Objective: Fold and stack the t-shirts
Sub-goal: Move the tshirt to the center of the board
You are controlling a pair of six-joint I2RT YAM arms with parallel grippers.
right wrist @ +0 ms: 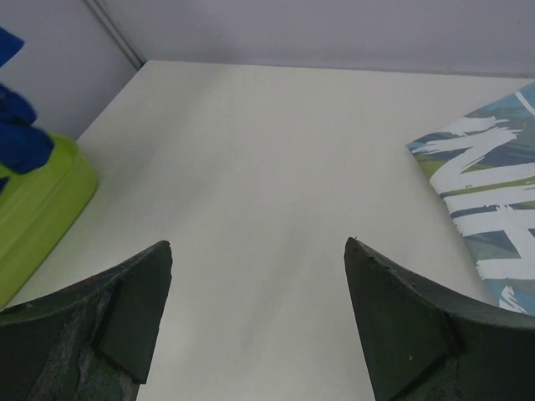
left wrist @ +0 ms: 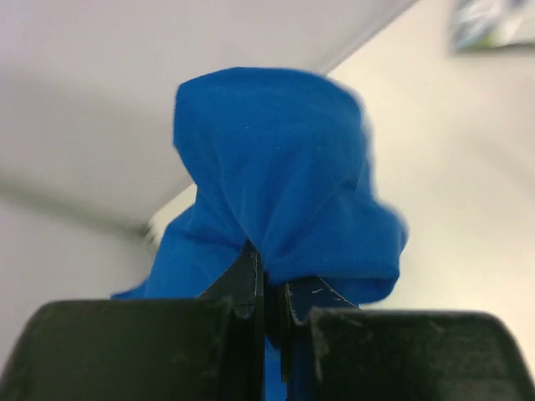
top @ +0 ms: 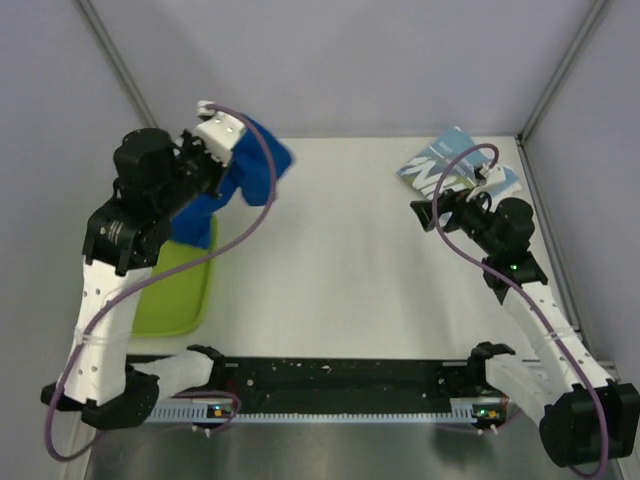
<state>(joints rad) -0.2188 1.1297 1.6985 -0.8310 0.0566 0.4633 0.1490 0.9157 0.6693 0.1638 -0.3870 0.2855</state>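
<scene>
My left gripper (top: 240, 140) is raised at the back left, shut on the royal blue t-shirt (top: 262, 165), which hangs bunched from it down toward the green tub. In the left wrist view the jaws pinch a fold of the blue cloth (left wrist: 276, 184) at the gripper (left wrist: 272, 280). The teal-blue t-shirt with white lettering (top: 432, 165) lies folded at the back right corner; it shows in the right wrist view (right wrist: 493, 209). My right gripper (top: 425, 213) is open and empty above the table, left of that shirt; its fingertips (right wrist: 146, 276) stand wide apart.
A lime-green plastic tub (top: 180, 290) sits at the left edge of the table, also in the right wrist view (right wrist: 38, 209). The white table (top: 340, 260) is enclosed by grey walls, with a black rail along the near edge.
</scene>
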